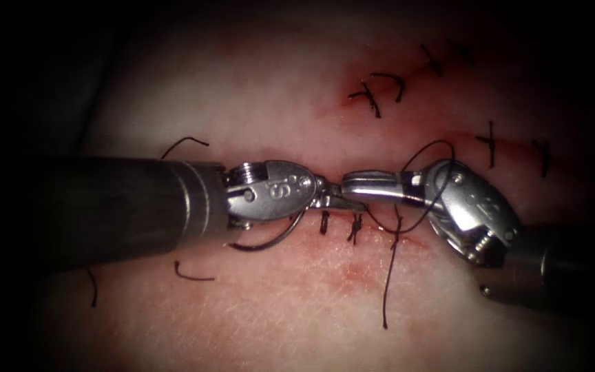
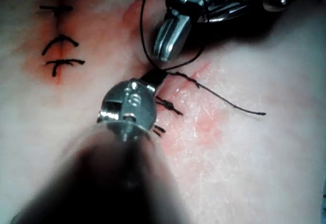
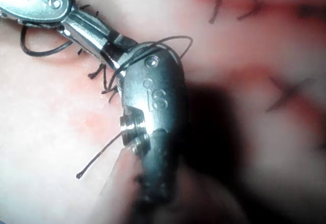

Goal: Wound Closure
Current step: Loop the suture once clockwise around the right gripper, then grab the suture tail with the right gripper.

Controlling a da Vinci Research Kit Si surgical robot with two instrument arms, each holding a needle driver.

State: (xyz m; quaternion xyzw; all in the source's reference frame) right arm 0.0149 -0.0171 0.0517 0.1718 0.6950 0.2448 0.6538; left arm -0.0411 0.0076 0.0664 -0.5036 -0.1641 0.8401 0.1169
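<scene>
My left tool (image 1: 344, 202) comes in from the left over the cut (image 1: 373, 241). Its jaws look shut on the thread (image 1: 427, 148) at the stitch line. My right tool (image 1: 349, 184) points left, jaws shut and tip to tip with the left ones. The thread loops around the right tool's jaws and wrist, and a free tail (image 1: 387, 289) hangs down across the tissue (image 1: 256, 103). A dark curved strand (image 1: 270, 240) lies under the left tool; needle or thread, I cannot tell. The left wrist view shows the loop around the right tool (image 2: 165, 51) and the left jaws (image 2: 155, 77) below it.
Two tied stitches (image 1: 325, 222) (image 1: 355, 227) cross the cut near the jaws. More stitched cuts (image 1: 380, 89) (image 1: 490, 141) lie to the upper right. Cut thread ends (image 1: 187, 141) (image 1: 191, 275) lie around the left shaft. Red fluid (image 1: 352, 272) stains the tissue below the cut.
</scene>
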